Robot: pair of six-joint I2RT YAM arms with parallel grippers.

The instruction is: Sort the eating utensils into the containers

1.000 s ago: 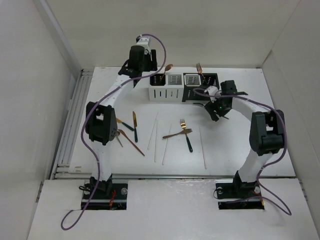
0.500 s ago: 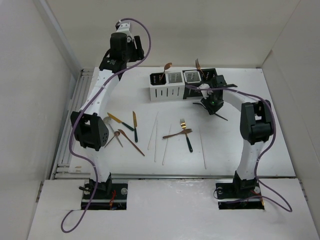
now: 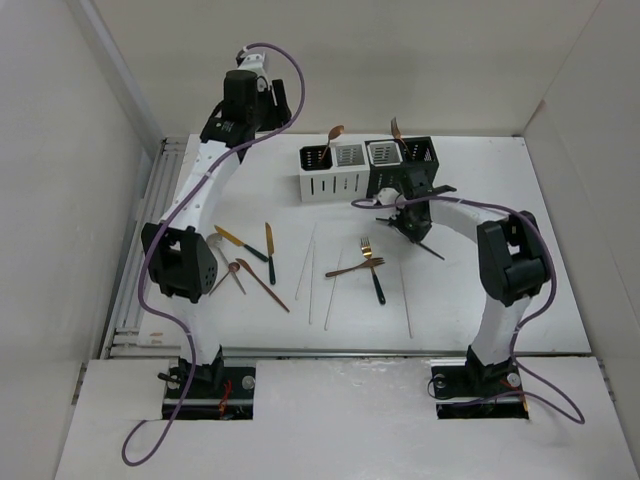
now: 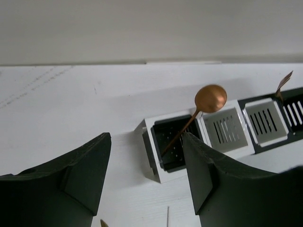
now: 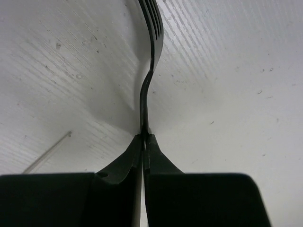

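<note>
The right tool [image 5: 143, 136] is pinching shut on the thin handle of a dark fork [image 5: 150, 56], which is showing edge-on in the right wrist view with its tines pointing away over the white worktop [image 3: 480, 290]; whether it is touching the surface I cannot tell. The left tool [image 4: 147, 161] is hanging high at the back left with its jaws partly apart and nothing between them, looking down on the row of containers. A copper spoon [image 4: 210, 98] is leaning, bowl up, in the dark end compartment of the white container [image 3: 330, 187], and another copper utensil [image 3: 396, 125] is standing in the black container [image 3: 425, 155] beside it. Lying loose on the worktop in front of the row are a gold fork with a dark handle [image 3: 372, 270] crossing a copper fork [image 3: 350, 270], thin white chopsticks [image 3: 305, 262], a dark-handled gold knife [image 3: 270, 250], and further utensils toward the left arm.
</note>
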